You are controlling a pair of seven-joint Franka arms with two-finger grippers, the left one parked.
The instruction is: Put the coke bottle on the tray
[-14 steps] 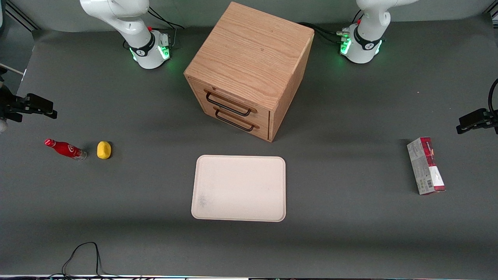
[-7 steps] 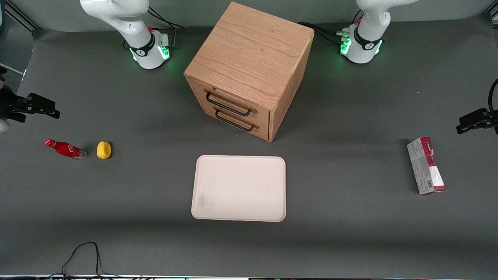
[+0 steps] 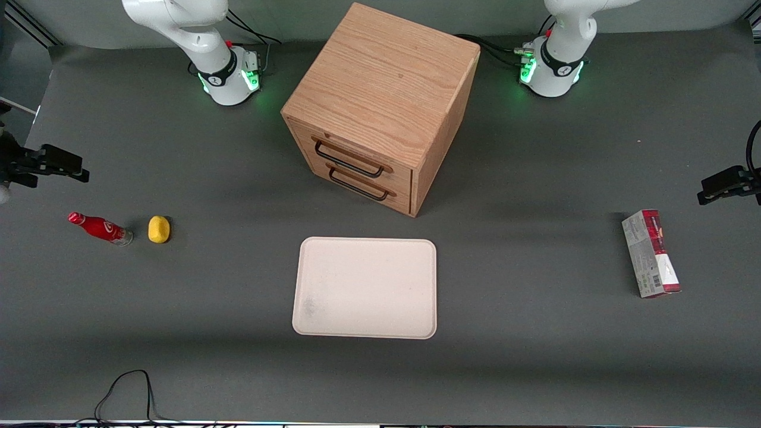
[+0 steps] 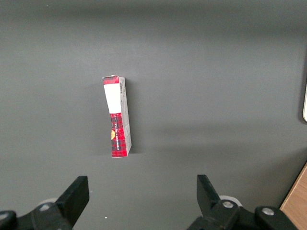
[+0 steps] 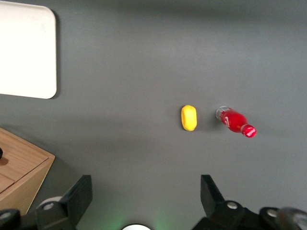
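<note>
The coke bottle (image 3: pixel 99 228), small and red with a red cap, lies on its side on the table toward the working arm's end. It also shows in the right wrist view (image 5: pixel 236 121). The cream-white tray (image 3: pixel 365 288) lies flat in front of the cabinet's drawers, nearer the front camera, with nothing on it; one corner shows in the right wrist view (image 5: pixel 25 52). My right gripper (image 3: pixel 66 167) hangs above the table, a little farther from the front camera than the bottle. In the right wrist view the gripper (image 5: pixel 146 194) is open and empty, well apart from the bottle.
A yellow lemon-like lump (image 3: pixel 159 229) lies beside the bottle's base, also in the right wrist view (image 5: pixel 189 118). A wooden two-drawer cabinet (image 3: pixel 380 101) stands mid-table. A red-and-grey carton (image 3: pixel 651 254) lies toward the parked arm's end. A black cable (image 3: pixel 128 392) loops at the front edge.
My right gripper has shifted only very slightly at the working arm's end. The bottle, the lump and the tray have not moved.
</note>
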